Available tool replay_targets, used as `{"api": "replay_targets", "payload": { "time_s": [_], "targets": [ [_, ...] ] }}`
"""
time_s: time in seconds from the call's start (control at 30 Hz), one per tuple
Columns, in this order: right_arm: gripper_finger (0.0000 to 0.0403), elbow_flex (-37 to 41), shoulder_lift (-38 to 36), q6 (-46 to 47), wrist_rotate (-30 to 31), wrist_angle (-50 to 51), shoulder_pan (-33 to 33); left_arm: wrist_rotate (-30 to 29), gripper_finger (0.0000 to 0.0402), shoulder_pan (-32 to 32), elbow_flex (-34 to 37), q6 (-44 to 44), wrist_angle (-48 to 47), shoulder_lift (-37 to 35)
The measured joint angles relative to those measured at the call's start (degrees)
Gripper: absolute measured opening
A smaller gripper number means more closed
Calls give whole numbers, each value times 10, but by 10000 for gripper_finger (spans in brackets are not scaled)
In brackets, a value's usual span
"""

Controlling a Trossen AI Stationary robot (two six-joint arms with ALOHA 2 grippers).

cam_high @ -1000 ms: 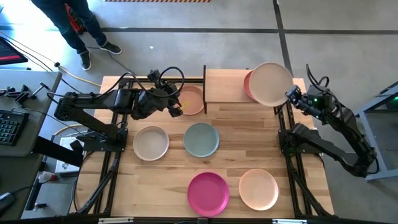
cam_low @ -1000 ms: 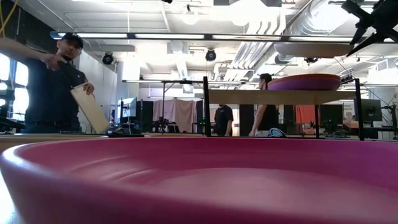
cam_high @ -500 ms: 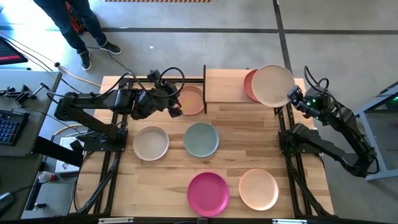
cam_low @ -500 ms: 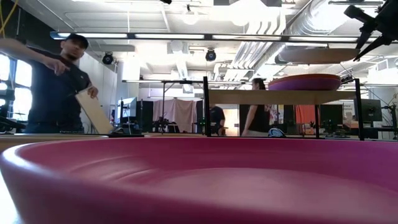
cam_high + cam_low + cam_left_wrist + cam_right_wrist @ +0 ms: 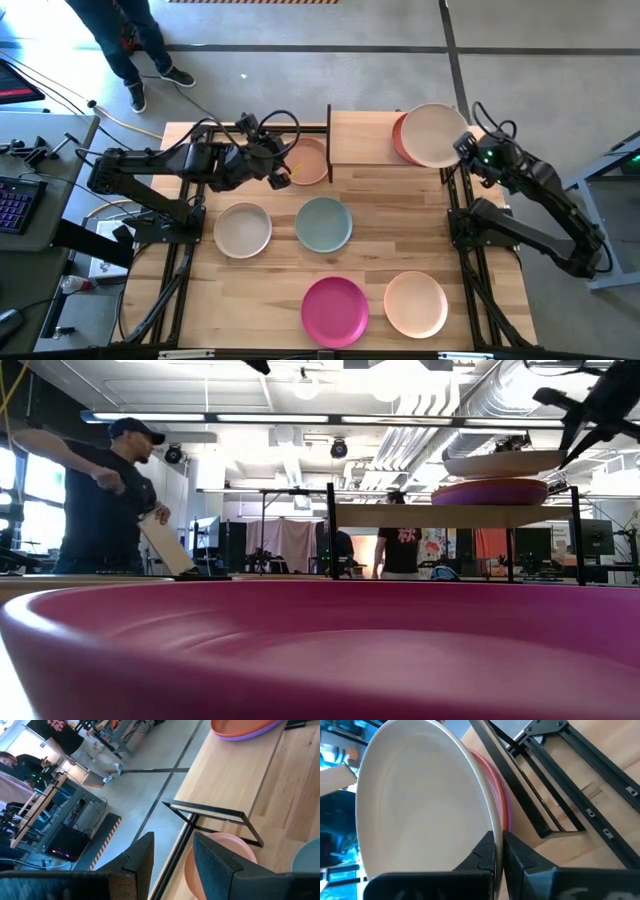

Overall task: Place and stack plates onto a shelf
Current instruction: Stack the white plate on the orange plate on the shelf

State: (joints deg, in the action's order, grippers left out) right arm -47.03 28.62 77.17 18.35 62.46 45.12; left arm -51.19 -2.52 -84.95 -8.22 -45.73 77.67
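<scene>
Because the carried plate hangs just above the stack: the risks come first
Risk, edge grip: the right gripper pinches only the rim of the cream plate, so the plate can pivot or slip out
Risk, offset: released off-centre, it can slide off the stacked plates at the right end of the shelf
Right claw: clamped together on the cream plate's rim
Left claw: the left gripper hovers with fingers apart over the peach plate on the table, beside the shelf's left upright
Remaining plates: beige, grey-teal, magenta, pale pink lie on the table
Materials: matte, round, shallow-rimmed plates; light-wood board, thin black metal frame
</scene>
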Motion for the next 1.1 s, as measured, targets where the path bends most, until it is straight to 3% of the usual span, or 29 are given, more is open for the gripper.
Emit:
{"api": "replay_targets", "payload": {
  "time_s": [0.3,0.87,1.1],
  "targets": [
    [0,0,53,0,2,-14,0,14,124,15,0,-2,0,0],
    [1,0,66,-1,29,-26,0,16,124,29,0,-8,1,0],
    [49,0,67,-9,38,-39,0,16,124,29,0,-10,1,0]
  ]
}}
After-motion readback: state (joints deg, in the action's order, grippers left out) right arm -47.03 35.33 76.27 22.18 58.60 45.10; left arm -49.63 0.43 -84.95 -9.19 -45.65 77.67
